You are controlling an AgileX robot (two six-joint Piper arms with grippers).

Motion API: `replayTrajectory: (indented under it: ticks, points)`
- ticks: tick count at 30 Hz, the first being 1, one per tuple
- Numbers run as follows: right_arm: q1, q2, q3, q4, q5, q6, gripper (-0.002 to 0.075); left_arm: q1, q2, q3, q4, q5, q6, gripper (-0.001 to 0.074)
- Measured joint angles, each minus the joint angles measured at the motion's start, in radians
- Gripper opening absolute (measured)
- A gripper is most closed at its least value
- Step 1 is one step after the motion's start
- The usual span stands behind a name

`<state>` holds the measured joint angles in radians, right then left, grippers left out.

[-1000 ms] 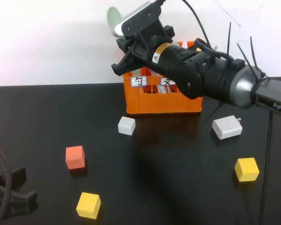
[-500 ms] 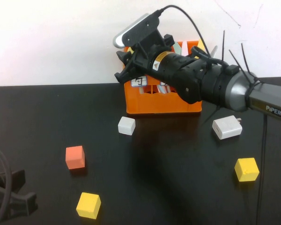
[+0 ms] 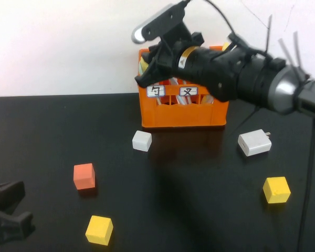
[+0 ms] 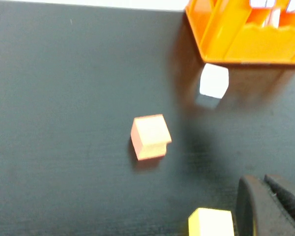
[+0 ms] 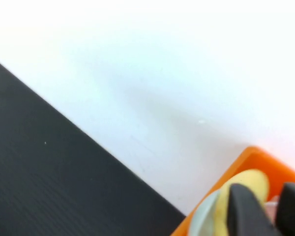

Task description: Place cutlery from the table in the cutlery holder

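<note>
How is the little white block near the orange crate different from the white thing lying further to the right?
The white cube is small and boxy, close to the front left corner of the orange crate. The white flat block is larger, flatter, with a small prong at one end, and lies right of the crate's front. Both are white and rest on the black table, untouched by the right gripper above the crate or the left gripper near the table's front left.
</note>
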<state>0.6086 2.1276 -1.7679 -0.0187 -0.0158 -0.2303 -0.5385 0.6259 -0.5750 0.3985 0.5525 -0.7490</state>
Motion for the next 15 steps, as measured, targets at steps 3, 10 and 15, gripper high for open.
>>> replayTrajectory:
  ticks: [3, 10, 15]
  points:
    - [0.000, -0.042, 0.000, 0.000, 0.039, -0.008, 0.0053, 0.000, -0.063, 0.031, 0.041, -0.018, -0.026, -0.0001]
    - [0.038, -0.142, 0.000, -0.002, 0.133, -0.150, 0.0001, 0.000, -0.289, 0.139, 0.160, -0.075, -0.112, -0.0001]
    - [0.102, -0.218, 0.000, -0.017, 0.210, -0.218, -0.0001, 0.000, -0.468, 0.217, 0.211, -0.094, -0.122, -0.0001]
